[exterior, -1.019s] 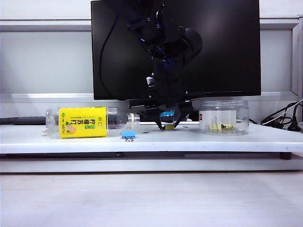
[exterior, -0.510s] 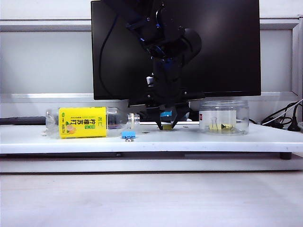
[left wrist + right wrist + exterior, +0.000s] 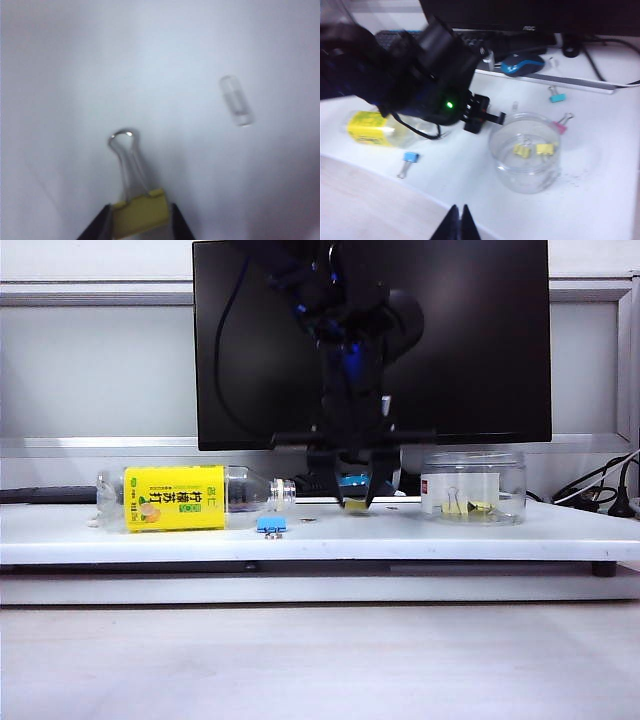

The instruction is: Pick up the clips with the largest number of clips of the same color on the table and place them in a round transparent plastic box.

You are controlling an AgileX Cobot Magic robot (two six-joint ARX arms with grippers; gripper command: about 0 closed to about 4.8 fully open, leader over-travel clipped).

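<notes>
Left hand (image 3: 140, 227) is clamping a yellow clip (image 3: 139, 219) by its body, wire handles sticking out ahead, low over the white desk (image 3: 150, 535) at mid-desk, between the lying bottle (image 3: 190, 500) and the round transparent plastic box (image 3: 473, 488). Right hand (image 3: 457, 222) is hanging high above the front desk edge, fingers pressed together, holding nothing. Bare desk is lying open between left hand and box. Box is standing upright, holding two yellow clips (image 3: 534, 149). Blue clip (image 3: 270, 527) is sitting near the front edge, just by the bottle's mouth.
</notes>
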